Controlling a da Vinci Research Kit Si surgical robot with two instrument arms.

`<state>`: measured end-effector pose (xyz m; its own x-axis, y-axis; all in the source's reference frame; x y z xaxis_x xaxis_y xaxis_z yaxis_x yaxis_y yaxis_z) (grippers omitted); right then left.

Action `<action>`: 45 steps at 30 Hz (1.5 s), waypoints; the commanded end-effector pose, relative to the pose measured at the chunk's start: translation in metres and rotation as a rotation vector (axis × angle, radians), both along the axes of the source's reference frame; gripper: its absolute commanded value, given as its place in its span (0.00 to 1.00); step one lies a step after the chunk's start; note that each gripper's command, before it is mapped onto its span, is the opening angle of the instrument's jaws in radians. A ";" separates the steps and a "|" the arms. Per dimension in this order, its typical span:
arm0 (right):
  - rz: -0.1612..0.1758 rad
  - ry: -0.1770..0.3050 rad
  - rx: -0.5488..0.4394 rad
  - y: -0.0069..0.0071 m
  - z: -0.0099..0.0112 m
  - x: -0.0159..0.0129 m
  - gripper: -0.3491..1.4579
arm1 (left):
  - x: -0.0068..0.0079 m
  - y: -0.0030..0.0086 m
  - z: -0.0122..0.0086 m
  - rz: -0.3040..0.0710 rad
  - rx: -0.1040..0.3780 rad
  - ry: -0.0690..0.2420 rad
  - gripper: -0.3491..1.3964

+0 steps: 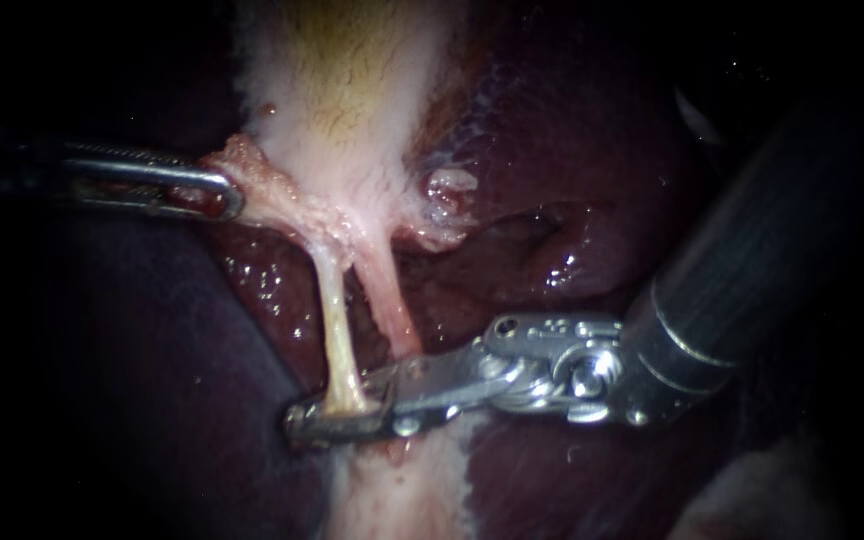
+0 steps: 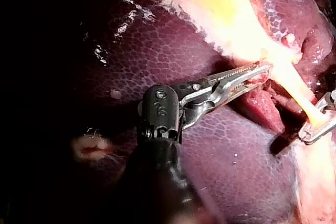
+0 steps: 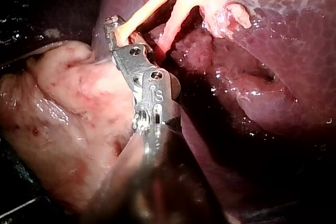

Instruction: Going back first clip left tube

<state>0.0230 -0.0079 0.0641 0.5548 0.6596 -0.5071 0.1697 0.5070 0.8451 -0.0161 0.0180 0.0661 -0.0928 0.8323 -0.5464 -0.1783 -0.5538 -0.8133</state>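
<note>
Because my left tool (image 1: 222, 195) is pinching the pale tissue (image 1: 257, 180) at the foot of the gallbladder (image 1: 352, 90), up and outward from the left tube (image 1: 334, 330), that tissue is drawn sideways. I judge the hold is meant to make the tube taut and set it apart from its neighbour. The yellowish left tube runs down from the pinched tissue over the dark liver (image 1: 572, 170). Just beside it lies the pinker right tube (image 1: 392, 310). My right tool (image 1: 327, 412) sits at the left tube's lower end, which lies within it. Whether the tool presses on the tube or merely straddles it, I cannot tell, and I can make out no clip there. Backing off calls for a retreat along the shaft's own line, so the tube is not dragged.
</note>
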 end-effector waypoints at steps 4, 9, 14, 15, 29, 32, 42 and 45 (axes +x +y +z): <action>0.005 -0.002 -0.002 0.0000 0.0000 0.0000 0.00 | 0.0000 0.0000 -0.0001 0.000 0.000 0.000 0.00; 0.003 0.039 -0.047 0.0000 0.0000 0.0001 0.13 | 0.0000 0.0000 0.0000 0.000 0.000 0.000 0.00; 0.047 0.067 -0.080 0.0002 0.0002 0.0006 0.40 | 0.0000 0.0001 0.0001 0.001 0.000 0.000 0.00; 0.054 0.067 -0.089 0.0002 0.0002 0.0006 0.41 | 0.0000 0.0001 0.0001 0.001 0.000 0.000 0.00; 0.217 0.025 -0.347 0.0029 0.0033 0.0002 0.47 | 0.0001 0.0001 0.0000 0.001 0.000 0.000 0.00; 0.208 0.008 -0.400 0.0036 0.0038 -0.0003 0.47 | 0.0001 0.0001 0.0000 0.001 0.000 0.000 0.00; 0.187 0.024 -0.465 0.0037 0.0037 -0.0021 0.47 | 0.0002 0.0000 0.0000 0.001 0.000 -0.001 0.00; 0.182 0.031 -0.472 0.0038 0.0033 -0.0030 0.47 | 0.0003 0.0000 0.0000 0.002 0.000 -0.001 0.00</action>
<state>0.0197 -0.0041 0.0673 0.4321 0.4344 -0.7903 0.0686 0.8580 0.5091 -0.0158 0.0180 0.0662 -0.0937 0.8324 -0.5462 -0.1771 -0.5538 -0.8136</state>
